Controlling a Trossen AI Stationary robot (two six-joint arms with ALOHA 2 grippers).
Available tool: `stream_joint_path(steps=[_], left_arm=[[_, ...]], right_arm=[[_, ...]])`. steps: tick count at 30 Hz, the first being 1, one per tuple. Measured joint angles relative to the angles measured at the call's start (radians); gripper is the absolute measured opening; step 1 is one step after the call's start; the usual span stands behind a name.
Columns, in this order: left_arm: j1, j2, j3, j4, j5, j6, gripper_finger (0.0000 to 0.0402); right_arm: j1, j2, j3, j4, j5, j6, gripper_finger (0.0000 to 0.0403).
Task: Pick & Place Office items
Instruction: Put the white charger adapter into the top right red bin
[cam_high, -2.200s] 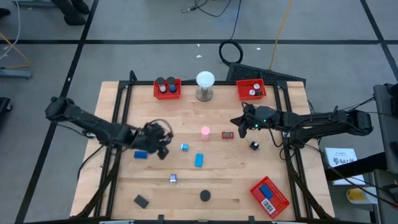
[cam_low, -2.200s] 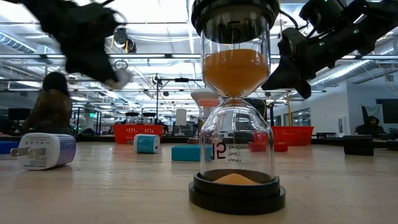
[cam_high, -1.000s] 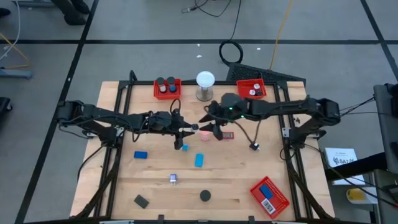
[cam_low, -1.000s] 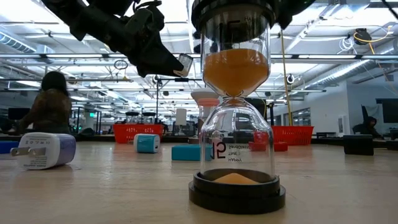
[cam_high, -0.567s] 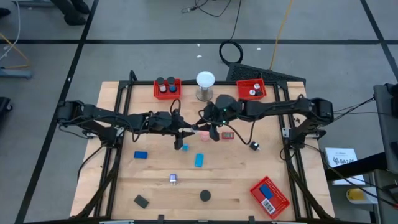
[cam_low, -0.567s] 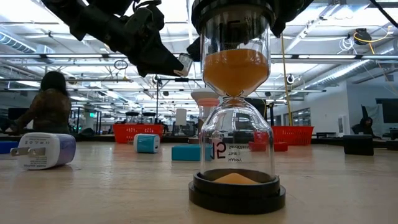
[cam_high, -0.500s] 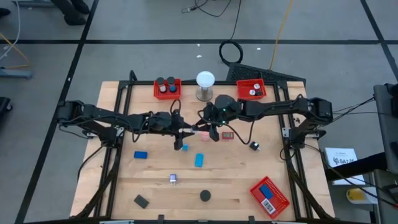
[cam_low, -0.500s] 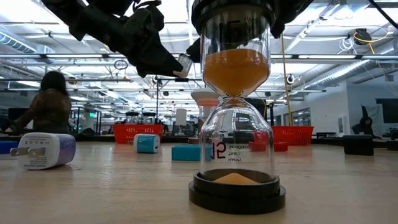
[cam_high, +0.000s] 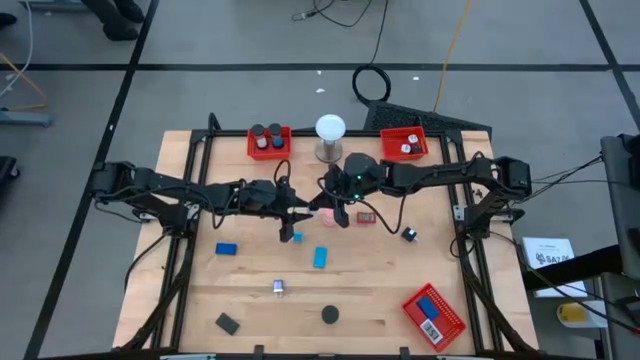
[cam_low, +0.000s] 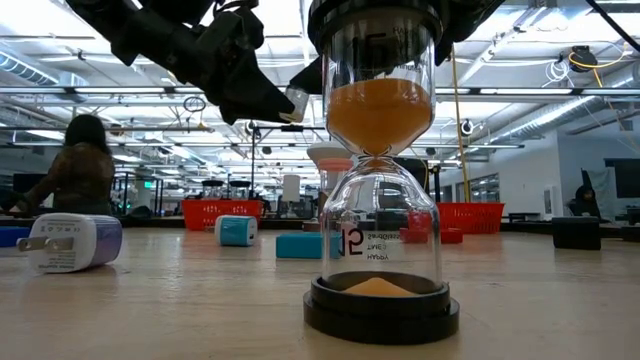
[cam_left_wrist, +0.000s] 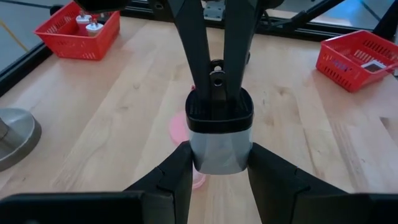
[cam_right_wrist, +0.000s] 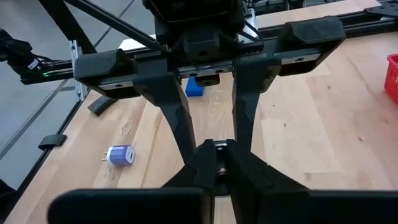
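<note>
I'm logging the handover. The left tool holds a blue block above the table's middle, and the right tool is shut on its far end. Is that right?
Not quite. The block held in the left tool is silver with a black top, not blue, as the left wrist view shows. The rest stands: it is held above the table's middle, and the right tool is shut on its far end.

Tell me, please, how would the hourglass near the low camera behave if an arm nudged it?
The hourglass stands tall on a narrow black base, so it would probably tip rather than slide. Its clear glass looks fragile, and on its side it may roll.
</note>
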Motion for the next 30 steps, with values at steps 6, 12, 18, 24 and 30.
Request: stream_joint_path(steps=[6,12,18,24,30], left_arm=[[0.0,0.0,0.0,0.0,-0.005,-0.01,0.0134],[0.004,-0.014,0.0,-0.009,-0.01,-0.042,0.0147],[0.031,-0.058,0.002,-0.079,-0.065,-0.09,0.0204],[0.058,-0.101,0.002,-0.139,-0.083,-0.116,0.0241],[0.077,-0.134,0.006,-0.191,-0.129,-0.187,0.0238]], right_arm=[[0.0,0.0,0.0,0.001,0.001,0.003,0.0009],[-0.001,-0.002,0.0,0.007,0.005,0.016,0.0009],[-0.009,-0.038,-0.001,-0.009,0.061,0.025,0.0009],[-0.036,-0.094,-0.002,-0.046,0.081,0.037,0.0008],[-0.065,-0.137,-0.001,-0.11,0.139,0.051,0.0008]])
